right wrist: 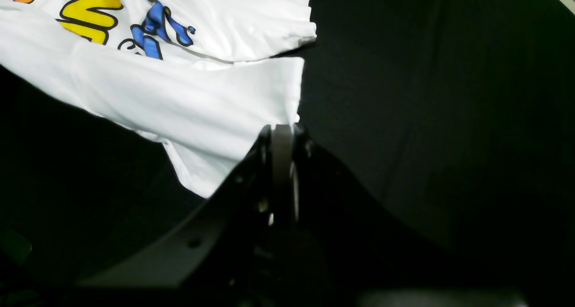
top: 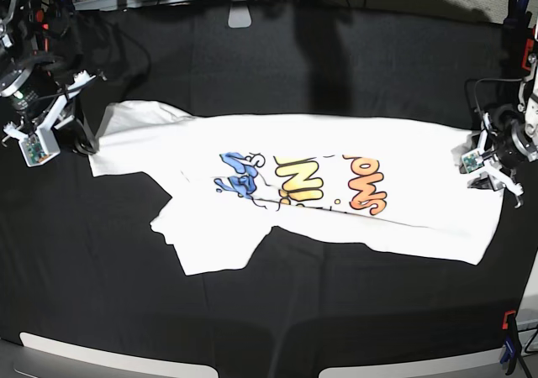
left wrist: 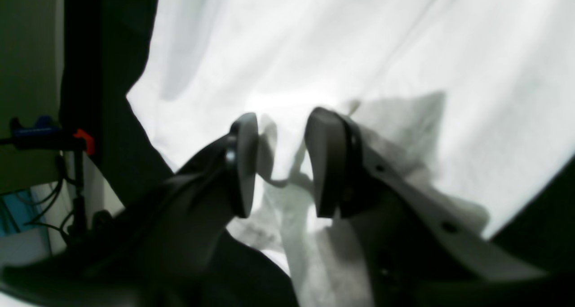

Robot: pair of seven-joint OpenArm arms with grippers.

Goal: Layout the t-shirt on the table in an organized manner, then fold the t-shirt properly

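Left wrist view, nearest first: my left gripper (left wrist: 280, 163) stands with its jaws apart and a bunched ridge of the t-shirt (left wrist: 359, 51) rising in the gap between them. The cloth here is washed out by glare, so I cannot tell whether either pad actually bears on the fabric; I judge it not gripped.

Right wrist view: my right gripper (right wrist: 282, 163) is pinched closed on the white edge of the shirt well above the table (right wrist: 426, 96). The printed side faces up beyond it.

Base view: the shirt lies stretched across the middle of the black table, one end at each arm. One sleeve lies spread out toward the camera at the front left, and the hem side nearest the camera runs crooked.

Risks, as I judge them:
- If the left jaws close on that ridge, they may take two layers and lock in a crease.
- If they close short, the cloth slips out when the right arm pulls, and the shirt drags toward the right arm.
- Uneven tension would skew the print.
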